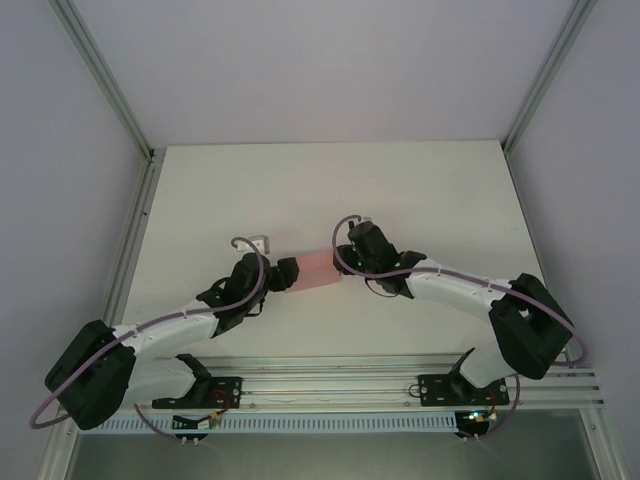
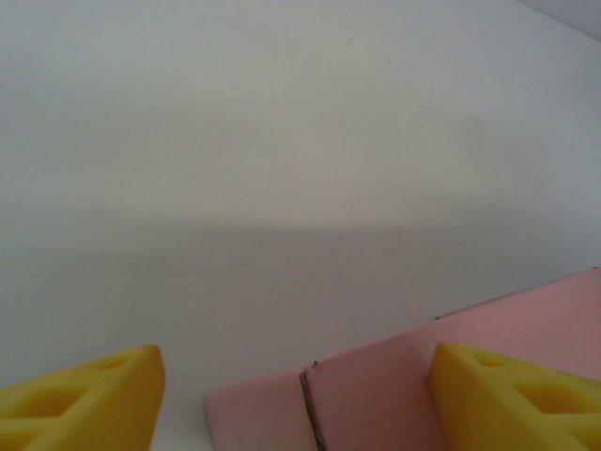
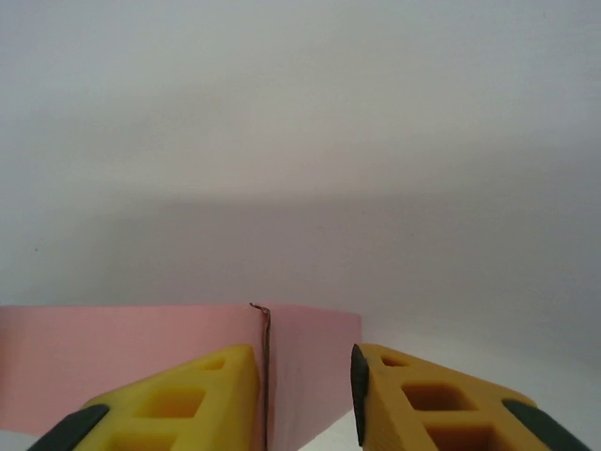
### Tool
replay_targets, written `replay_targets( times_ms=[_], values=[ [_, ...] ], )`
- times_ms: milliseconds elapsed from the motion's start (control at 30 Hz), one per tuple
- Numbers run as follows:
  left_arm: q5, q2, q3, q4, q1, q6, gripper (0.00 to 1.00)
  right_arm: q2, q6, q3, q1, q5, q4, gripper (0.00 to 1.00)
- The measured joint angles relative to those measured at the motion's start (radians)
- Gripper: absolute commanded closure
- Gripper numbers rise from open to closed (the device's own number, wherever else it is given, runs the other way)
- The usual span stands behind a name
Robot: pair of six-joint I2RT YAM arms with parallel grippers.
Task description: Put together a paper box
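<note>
- The paper box lay at the middle of the white table, between the two grippers. From above it read as a small salmon-pink strip running left to right.
- From overhead I could not tell whether it was folded flat or standing as a box. Both of its ends were covered by the black wrist housings.
- The left gripper sat at the box's left end and the right gripper at its right end. At that size their fingers could not be made out.
- In the left wrist view, the left gripper had its yellow fingers spread wide.
- In that view the pink paper lay between them. The right-hand finger overlapped it and the left-hand finger stood clear of it. The bottom edge of the frame cut the box off.
- A thin dark seam ran across the pink surface. I could not tell whether it was a fold or a slit.
- In the right wrist view, the right gripper had its fingers a narrow gap apart. The end of the pink paper sat in that gap.
- I could not tell whether the pads were pressing the paper, because the contact points were hidden behind the fingers.
- A dark line ran beside the left-hand finger, and the box was cropped at the left and bottom.
</note>
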Motion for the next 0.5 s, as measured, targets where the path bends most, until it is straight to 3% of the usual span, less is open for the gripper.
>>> replay_targets(
  times_ms=[100, 233, 300, 333, 500],
  values=[
    [0.008, 0.0, 0.022, -0.044, -0.007, 0.014, 0.01, -0.013, 0.0, 0.002, 0.006, -0.01, -0.034, 0.52],
    [-0.003, 0.0, 0.084, -0.122, -0.013, 0.048, 0.0, -0.013, -0.031, 0.051, 0.008, -0.026, -0.107, 0.4],
    [-0.025, -0.002, 0.132, -0.159, -0.012, 0.06, 0.0, -0.009, -0.058, 0.105, 0.002, -0.035, -0.144, 0.23],
    [-0.04, -0.008, 0.157, -0.18, -0.012, 0.064, 0.0, -0.006, -0.077, 0.141, -0.003, -0.042, -0.154, 0.01],
    [-0.126, -0.079, 0.261, -0.29, 0.021, 0.066, 0.0, -0.004, -0.235, 0.24, -0.033, -0.123, -0.151, 0.0]
  ],
)
